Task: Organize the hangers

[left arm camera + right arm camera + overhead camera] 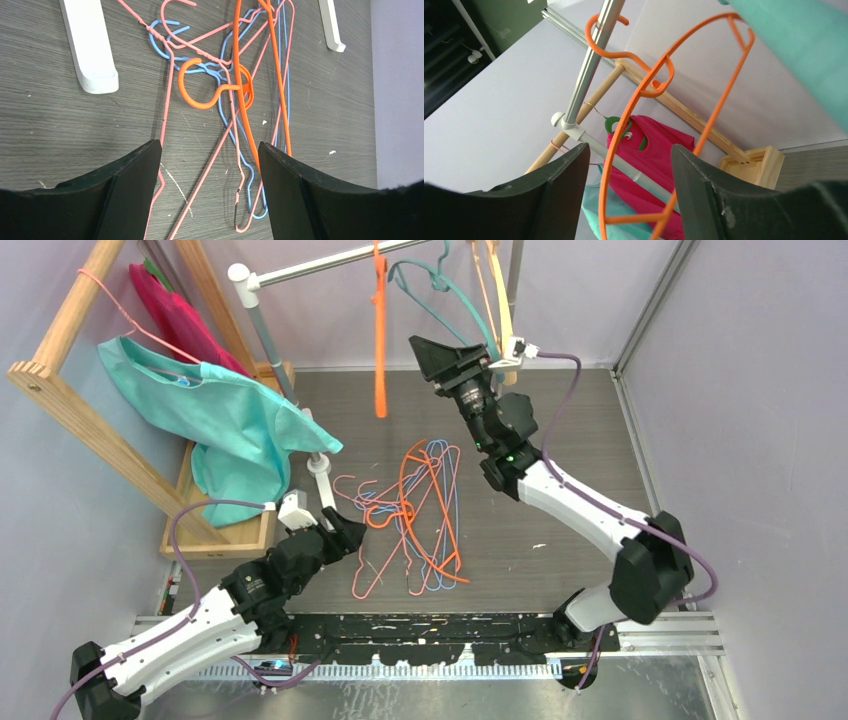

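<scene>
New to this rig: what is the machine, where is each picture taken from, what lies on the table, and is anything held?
Two robot arms are bolted to a table. The wide picture looks down from above, behind them. The other two come from a camera on each wrist, so the dark shapes at the bottom are that arm's jaws. On the table lies a tangled pile of hangers, pink, light-blue and orange. The left arm hovers at the pile, jaws open, holding nothing. The right arm reaches up to the silver rail, where an orange hanger hangs by its hook. It passes between the open jaws, unclamped.
</scene>
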